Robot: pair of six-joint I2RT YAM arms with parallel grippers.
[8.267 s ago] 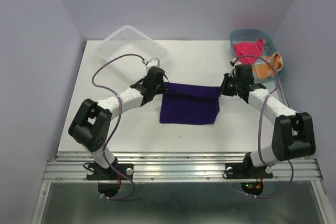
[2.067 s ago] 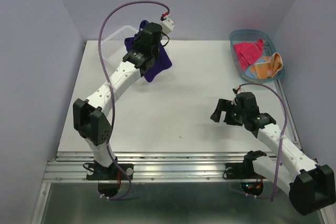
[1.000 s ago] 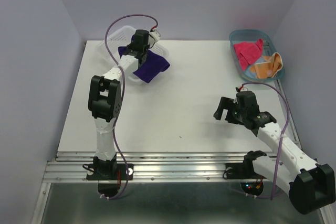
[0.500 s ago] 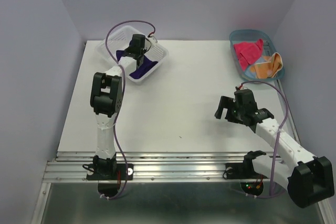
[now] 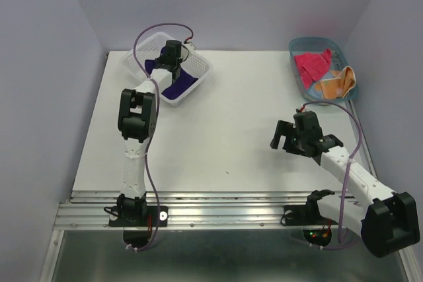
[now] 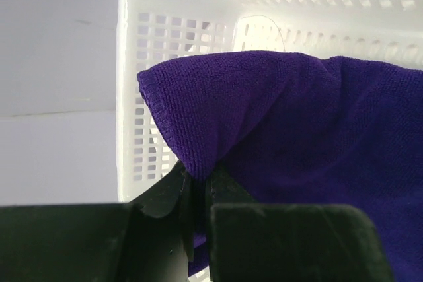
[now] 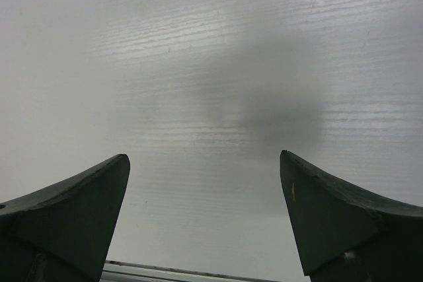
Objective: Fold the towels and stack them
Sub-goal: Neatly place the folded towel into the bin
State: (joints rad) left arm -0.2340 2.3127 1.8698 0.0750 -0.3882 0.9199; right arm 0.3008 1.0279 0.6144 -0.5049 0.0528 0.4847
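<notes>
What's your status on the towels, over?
Left gripper shut on purple towel, in white basket. Right gripper open, empty, above table. In blue bin: pink towel, orange towel, unfolded. Nothing in the way.

enclosure: three plain walls, pale lavender. left wall [image 5: 39,97] and right wall [image 5: 396,37] angle inward toward the back wall [image 5: 231,4]. work surface: white table [image 5: 231,137], matte, with a faint fine grain seen close up and a small dark speck near the front. near edge: ribbed aluminium rail [image 5: 225,211] running the full width of the table. below the rail: dark glossy panel [image 5: 225,255] showing dull reflections. lighting: even and diffuse, casting soft shadows only
</notes>
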